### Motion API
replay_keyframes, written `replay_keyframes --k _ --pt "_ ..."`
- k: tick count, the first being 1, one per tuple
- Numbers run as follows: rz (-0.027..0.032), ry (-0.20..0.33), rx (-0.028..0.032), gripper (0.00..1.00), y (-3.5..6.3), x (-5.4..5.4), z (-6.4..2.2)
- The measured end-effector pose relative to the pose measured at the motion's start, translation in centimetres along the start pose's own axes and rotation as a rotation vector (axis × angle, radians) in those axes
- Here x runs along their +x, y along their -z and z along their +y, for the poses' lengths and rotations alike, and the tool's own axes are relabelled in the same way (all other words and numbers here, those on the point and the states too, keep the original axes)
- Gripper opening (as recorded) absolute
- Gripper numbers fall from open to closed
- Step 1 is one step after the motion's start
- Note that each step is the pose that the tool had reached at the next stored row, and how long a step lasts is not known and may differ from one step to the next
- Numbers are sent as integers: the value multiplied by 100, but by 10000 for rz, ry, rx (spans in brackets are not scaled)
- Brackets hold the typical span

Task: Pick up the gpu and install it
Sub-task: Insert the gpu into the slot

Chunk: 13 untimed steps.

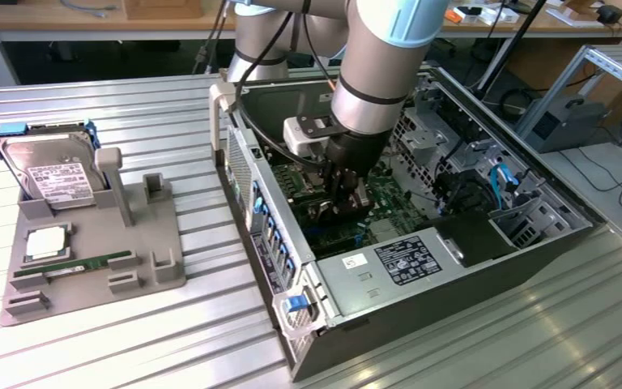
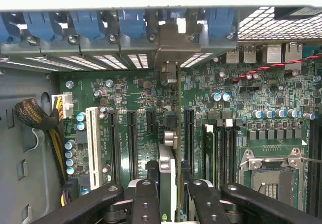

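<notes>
The gpu [image 2: 171,138] hangs edge-on between my fingers [image 2: 146,194], its silver bracket [image 2: 173,43] against the case's rear slot panel. It stands upright over the green motherboard [image 2: 141,93], in line with the black expansion slots [image 2: 132,138], and whether it touches a slot is hidden. In the exterior view my gripper [image 1: 342,203] reaches down inside the open computer case [image 1: 484,267], shut on the dark card [image 1: 327,212] just above the board. The gripper [image 2: 168,186] holds the card by its upper edge.
A grey tray [image 1: 165,267] at the exterior view's left carries a hard drive [image 1: 52,166], a processor [image 1: 46,243] and a green memory stick [image 1: 78,266]. Inside the case lie the power supply [image 1: 403,259], a braided cable bundle [image 2: 35,118], memory sticks [image 2: 211,148] and the processor socket [image 2: 271,176].
</notes>
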<state>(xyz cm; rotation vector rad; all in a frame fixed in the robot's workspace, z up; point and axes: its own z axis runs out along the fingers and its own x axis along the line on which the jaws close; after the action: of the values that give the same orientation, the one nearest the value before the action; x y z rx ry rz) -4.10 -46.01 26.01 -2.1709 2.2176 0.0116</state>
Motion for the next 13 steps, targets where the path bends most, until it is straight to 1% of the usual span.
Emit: replay_keyframes --k 4,5,6,7,9,13 --pt "3 0 0 27 0 -4 0" --pt "17 -2 1 27 -1 -10 1" --pt "84 2 1 27 -1 -28 6" --pt "130 2 3 27 -1 -37 13" --pt "177 5 3 27 -4 -59 25" --pt "180 4 3 27 -14 -73 26"
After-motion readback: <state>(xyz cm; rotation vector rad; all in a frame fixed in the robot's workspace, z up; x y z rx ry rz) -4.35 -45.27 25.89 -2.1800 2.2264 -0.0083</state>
